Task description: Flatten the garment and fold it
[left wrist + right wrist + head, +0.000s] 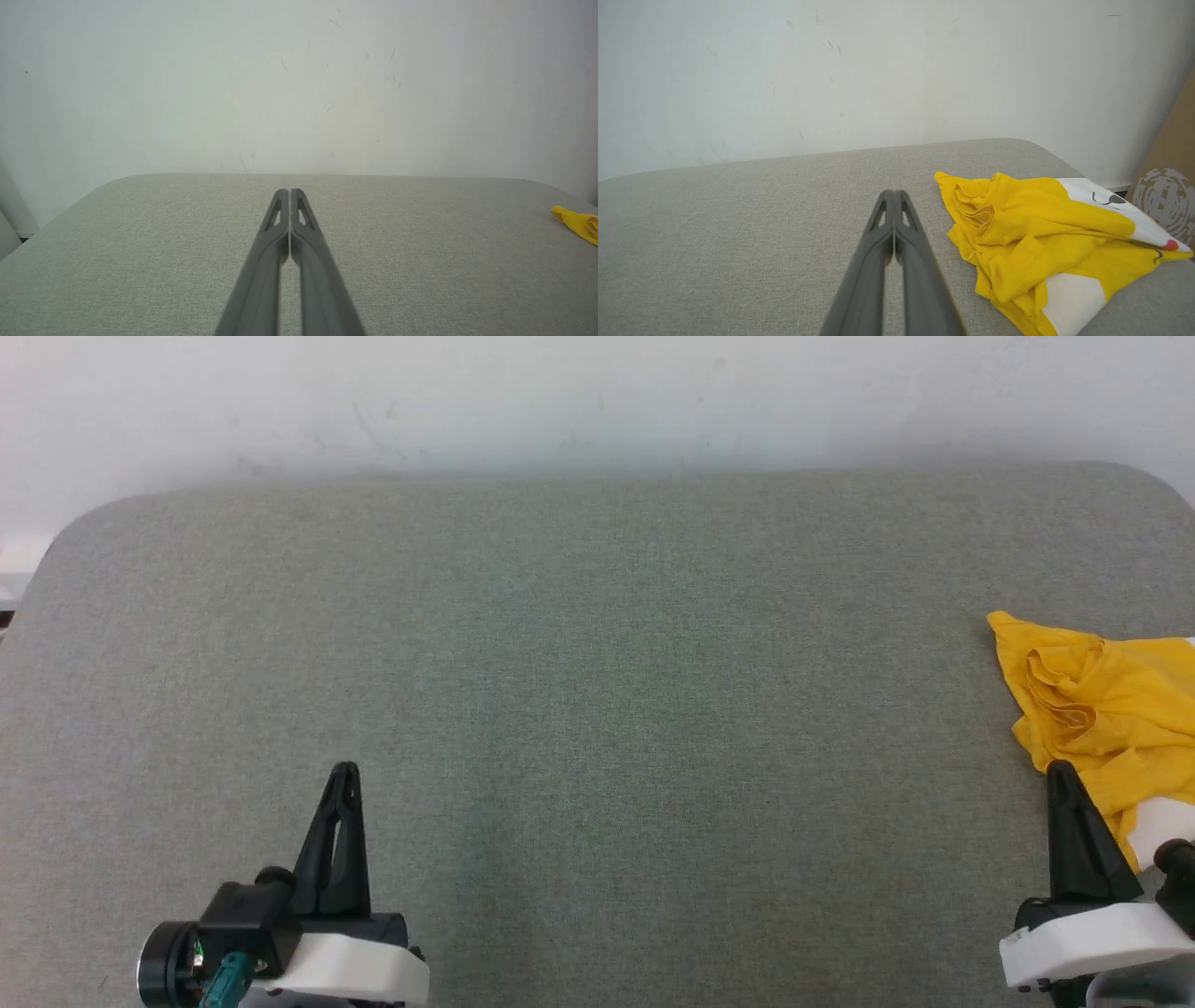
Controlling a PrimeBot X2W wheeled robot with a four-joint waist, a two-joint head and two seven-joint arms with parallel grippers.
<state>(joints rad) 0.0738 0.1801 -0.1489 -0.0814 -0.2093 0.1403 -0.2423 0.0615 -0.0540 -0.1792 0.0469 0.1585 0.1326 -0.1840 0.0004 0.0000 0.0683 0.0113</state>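
The garment (1111, 709) is a bright yellow T-shirt lying crumpled at the right edge of the grey table (597, 709). In the right wrist view the garment (1036, 233) shows white patches, black line marks and a red dot. A yellow corner of the garment (577, 223) peeks in at the far right of the left wrist view. My right gripper (1060, 770) is shut and empty, its tips just left of the cloth's near edge. My left gripper (344, 773) is shut and empty at the lower left, far from the shirt. Both pairs of fingers (893, 193) press together.
A white wall (597, 401) runs behind the table's far rounded edge. A brown cardboard panel (1169, 186) with a printed pattern stands off the table's right side. Bare grey felt spreads between the two grippers.
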